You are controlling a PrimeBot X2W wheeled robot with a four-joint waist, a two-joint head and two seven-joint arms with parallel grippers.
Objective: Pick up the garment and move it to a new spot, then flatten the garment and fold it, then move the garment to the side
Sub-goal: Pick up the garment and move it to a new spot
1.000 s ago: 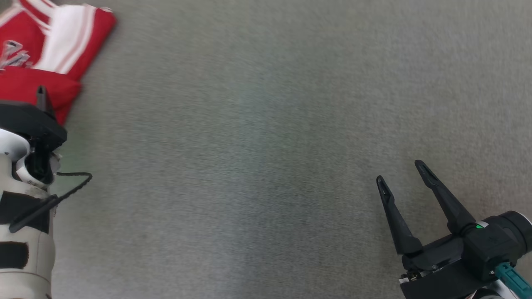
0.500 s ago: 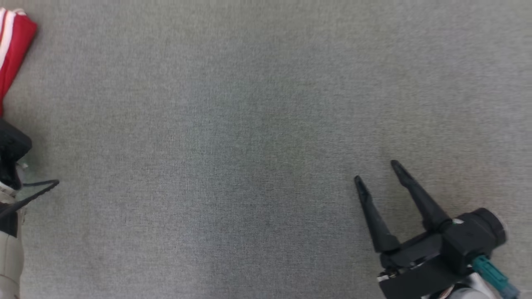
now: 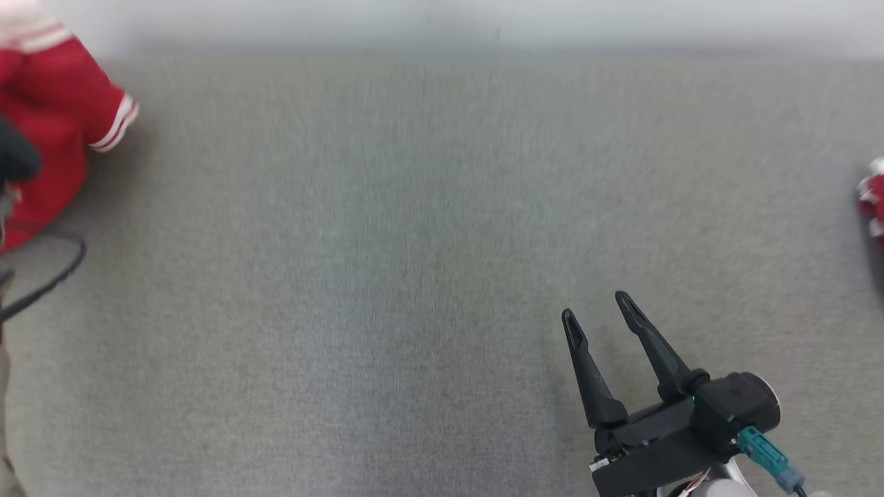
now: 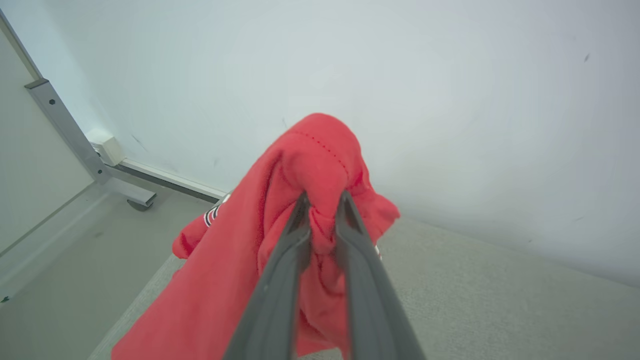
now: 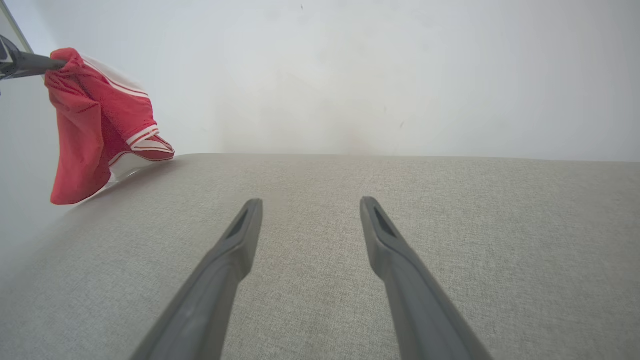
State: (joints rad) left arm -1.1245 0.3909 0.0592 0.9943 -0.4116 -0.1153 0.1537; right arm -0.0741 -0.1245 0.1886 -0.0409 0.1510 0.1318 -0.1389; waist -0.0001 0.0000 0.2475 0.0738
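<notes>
The garment (image 4: pixel 235 260) is red with white stripes. It hangs bunched from my left gripper (image 4: pixel 322 197), whose two fingers are shut on a fold of the cloth. From the head camera the garment (image 3: pixel 48 138) shows at the far left edge, and in the right wrist view the garment (image 5: pixel 90 130) dangles above the left end of the grey surface with its lower edge clear of it. My right gripper (image 3: pixel 594 310) hovers open over the grey surface at the lower right, nothing between its fingers (image 5: pixel 240 235).
The grey fabric-covered surface (image 3: pixel 414 276) spreads wide, backed by a pale wall (image 5: pixel 350 75). A small red and white thing (image 3: pixel 871 200) lies at its far right edge. A metal frame leg (image 4: pixel 70 135) stands on the floor beyond the left end.
The head camera has shifted, now showing the wall. My left gripper has closed on the garment and lifted it off the surface. The right gripper stays open.
</notes>
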